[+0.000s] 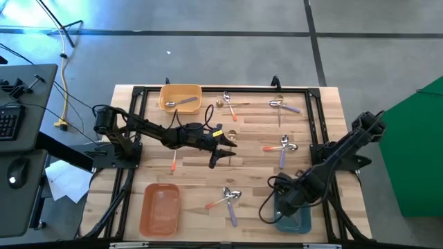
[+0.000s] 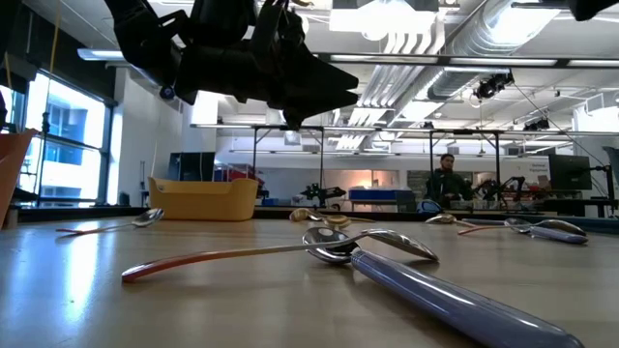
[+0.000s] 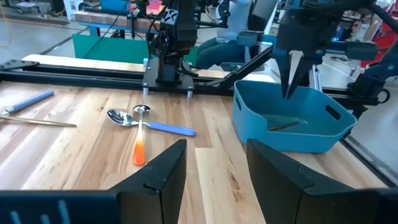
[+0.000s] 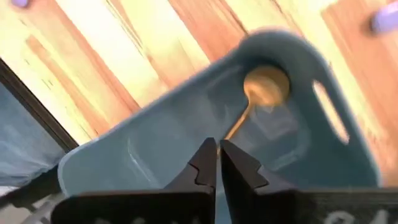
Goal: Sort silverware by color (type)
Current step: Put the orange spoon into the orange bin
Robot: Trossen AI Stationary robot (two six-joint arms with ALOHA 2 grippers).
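Observation:
My left gripper hangs open and empty over the table's middle, raised above the wood, as the low view shows. An orange-handled spoon lies on the table beside its arm. My right gripper points down into the blue bin, fingers shut. Beneath it a gold spoon lies flat on the bin's floor, and in the left wrist view this spoon lies apart from the fingertips. An orange and a lavender spoon lie crossed on the wood.
A yellow bin at the far edge holds one spoon. An orange bin sits near the front left. Spoon pairs lie at the far middle, far right, right of centre and front middle. A black frame rims the table.

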